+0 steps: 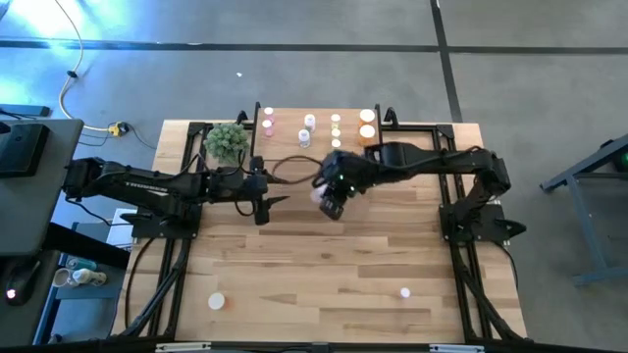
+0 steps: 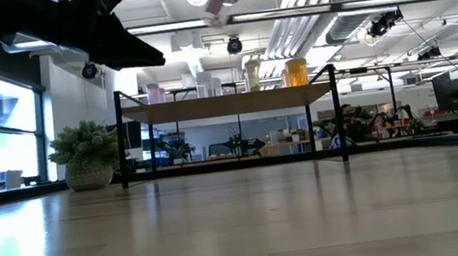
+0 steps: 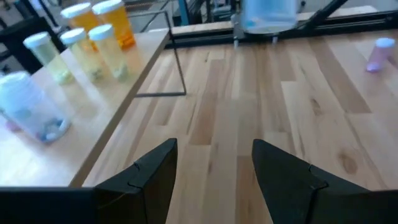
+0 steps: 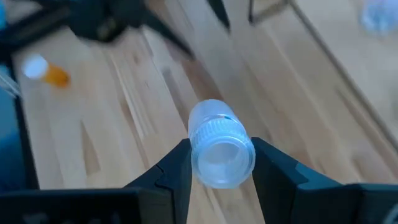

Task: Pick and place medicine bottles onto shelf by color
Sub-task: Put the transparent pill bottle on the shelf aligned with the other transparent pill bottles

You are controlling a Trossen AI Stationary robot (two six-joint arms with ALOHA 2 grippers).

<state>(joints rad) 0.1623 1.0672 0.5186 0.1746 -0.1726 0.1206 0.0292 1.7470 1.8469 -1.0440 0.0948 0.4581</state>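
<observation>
The shelf (image 1: 316, 129) stands at the table's far middle and carries pink, whitish, yellow-green and orange bottles in rows. They also show in the left wrist view, orange (image 3: 115, 22), yellow-green (image 3: 93, 53) and whitish (image 3: 28, 106). My right gripper (image 1: 331, 199) is in front of the shelf, high above the table, shut on a pale white-capped bottle (image 4: 219, 149). My left gripper (image 3: 214, 168) is open and empty, just left of it (image 1: 270, 202). An orange bottle (image 1: 217, 302) and a pink bottle (image 1: 404, 292) stand on the table near its front edge. My right gripper pinches the pale bottle between its two fingers, one on each side of its capped end (image 4: 205, 134). The cap faces back toward the wrist and the body points away past the fingertips. The bottle is tilted and lifted clear, well above the table (image 2: 216, 4).
A small potted plant (image 1: 227, 142) stands at the shelf's left end. The two arms are close together in front of the shelf. Bare wooden tabletop (image 1: 324, 265) lies between the arms and the front edge.
</observation>
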